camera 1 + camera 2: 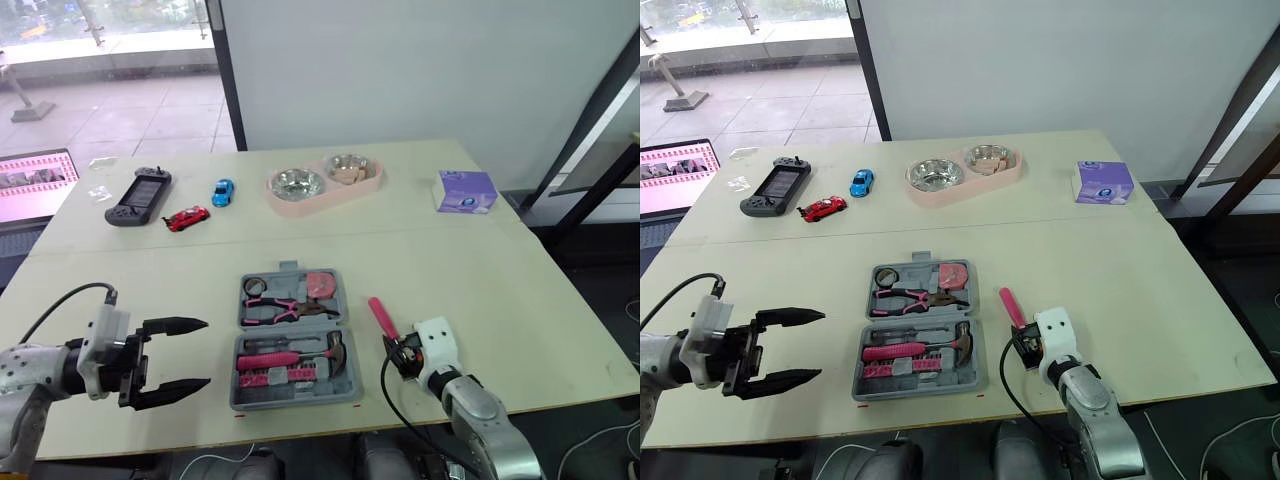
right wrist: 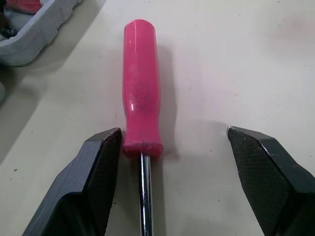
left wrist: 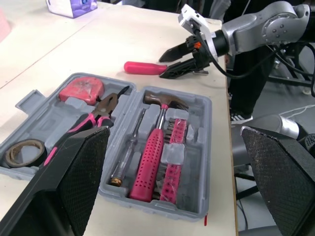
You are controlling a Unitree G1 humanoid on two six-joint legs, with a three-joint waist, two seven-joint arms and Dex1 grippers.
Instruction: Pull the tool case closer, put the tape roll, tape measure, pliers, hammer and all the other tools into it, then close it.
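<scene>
The grey tool case (image 1: 295, 392) lies open near the table's front edge. In it are the tape roll (image 1: 255, 287), pink tape measure (image 1: 322, 285), pliers (image 1: 285, 308), pink-handled hammer (image 1: 300, 355) and a thin screwdriver (image 3: 129, 155). A pink-handled screwdriver (image 2: 141, 103) rests on the table just right of the case. My right gripper (image 2: 173, 132) is open low over it, one finger (image 2: 93, 182) on each side of the shaft, just behind the handle. My left gripper (image 1: 185, 355) is open left of the case, holding nothing.
At the back of the table are a pink double bowl (image 1: 325, 183), a purple box (image 1: 466, 191), a blue toy car (image 1: 222, 191), a red toy car (image 1: 187, 217) and a black game controller (image 1: 138, 196). A laptop (image 1: 35, 180) stands off the table's left.
</scene>
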